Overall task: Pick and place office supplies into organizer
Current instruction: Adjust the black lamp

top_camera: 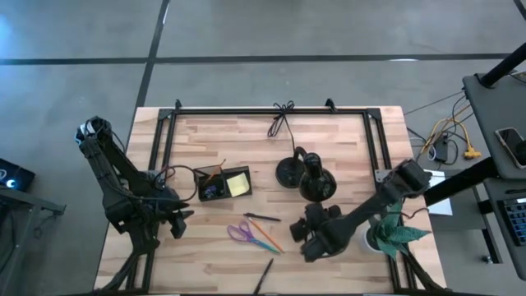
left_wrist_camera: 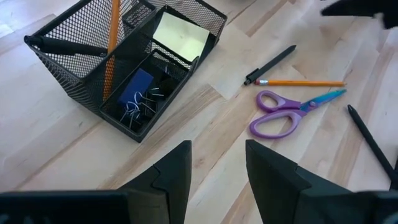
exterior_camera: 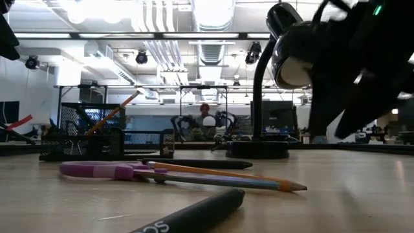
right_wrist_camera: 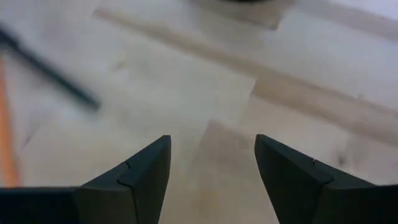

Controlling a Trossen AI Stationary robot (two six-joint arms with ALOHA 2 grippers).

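The black mesh organizer point(top_camera: 220, 184) point(left_wrist_camera: 124, 62) stands on the table and holds a yellow sticky-note pad point(left_wrist_camera: 180, 37), an upright orange pencil point(left_wrist_camera: 112, 43) and a blue item with clips point(left_wrist_camera: 135, 87). The purple-handled scissors point(top_camera: 241, 232) point(left_wrist_camera: 280, 112), an orange pencil point(left_wrist_camera: 305, 82) and a black pen point(top_camera: 261, 216) lie flat right of it. A second black pen point(top_camera: 263, 275) lies by the near edge. My left gripper point(top_camera: 179, 220) point(left_wrist_camera: 217, 168) hovers open near the organizer's near side. My right gripper point(top_camera: 306, 247) point(right_wrist_camera: 211, 168) is open above bare table, just right of the scissors.
A black dome-shaped lamp point(top_camera: 304, 174) stands behind my right gripper, its cord running to the far edge. A green plant in a white pot point(top_camera: 393, 234) sits at the table's right edge under the right arm. A black frame point(top_camera: 271, 110) borders the far half.
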